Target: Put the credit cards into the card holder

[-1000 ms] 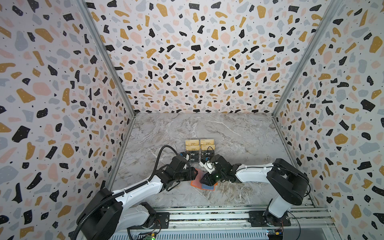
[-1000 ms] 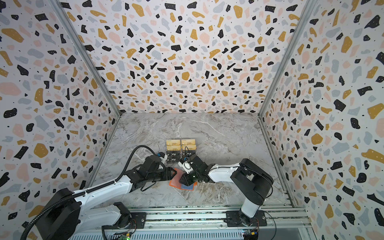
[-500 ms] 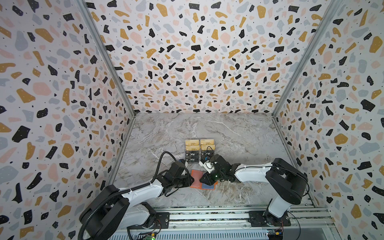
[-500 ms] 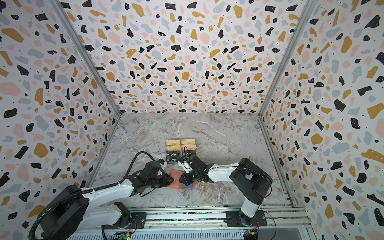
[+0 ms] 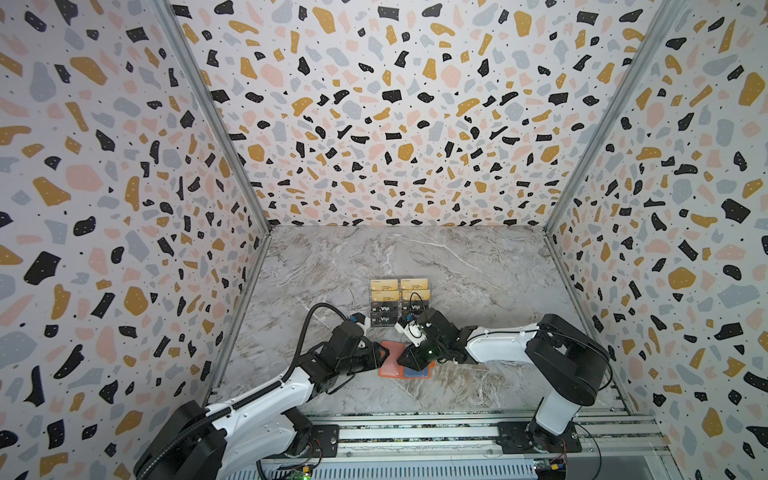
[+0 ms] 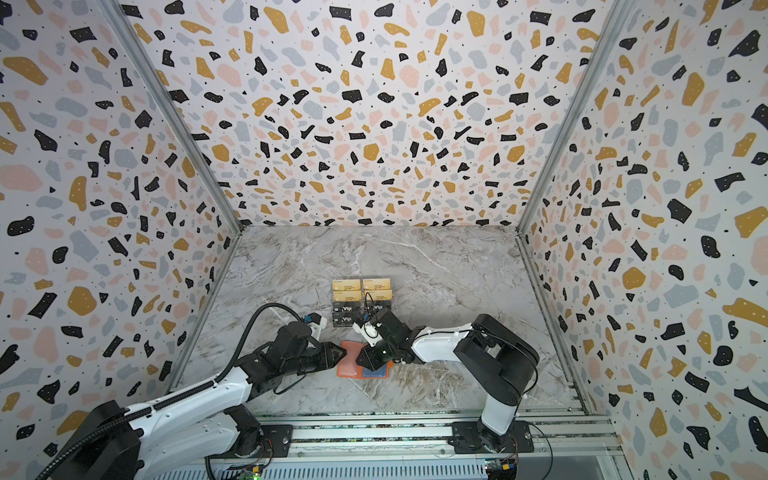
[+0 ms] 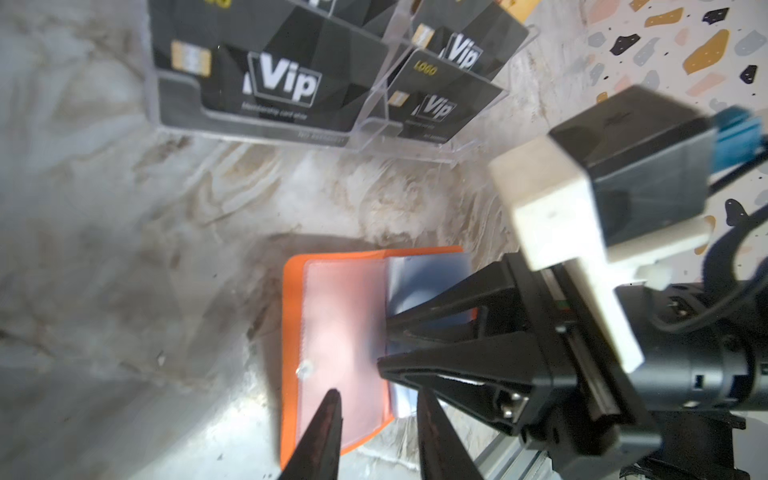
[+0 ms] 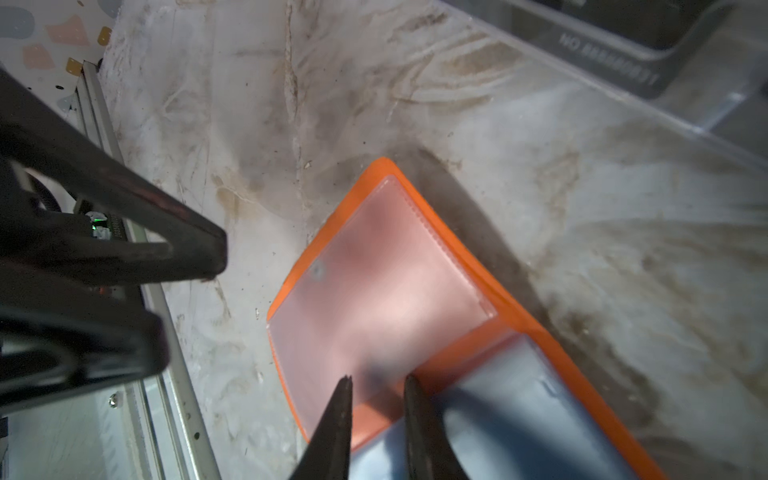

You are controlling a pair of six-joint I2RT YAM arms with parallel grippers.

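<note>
- You have the card holder (image 5: 388, 362) lying open on the surface (image 5: 457, 270), near the front middle. Its clear sleeves (image 8: 374, 291) look empty.
- None of the credit cards (image 5: 384, 309) has gone in yet: the black and gold ones you can see all stand in the clear stand (image 7: 365, 124), just beyond the holder.
- Your left hand (image 5: 383, 353) sits at the holder's left edge, jaws narrowly apart, nothing between them.
- Your right hand (image 7: 384, 343) is over the holder's fold by the bluish sleeves (image 8: 519, 395), jaws narrowly apart. Whether it touches a sleeve, you cannot tell.
- Left to do, by my reckoning: every card.
</note>
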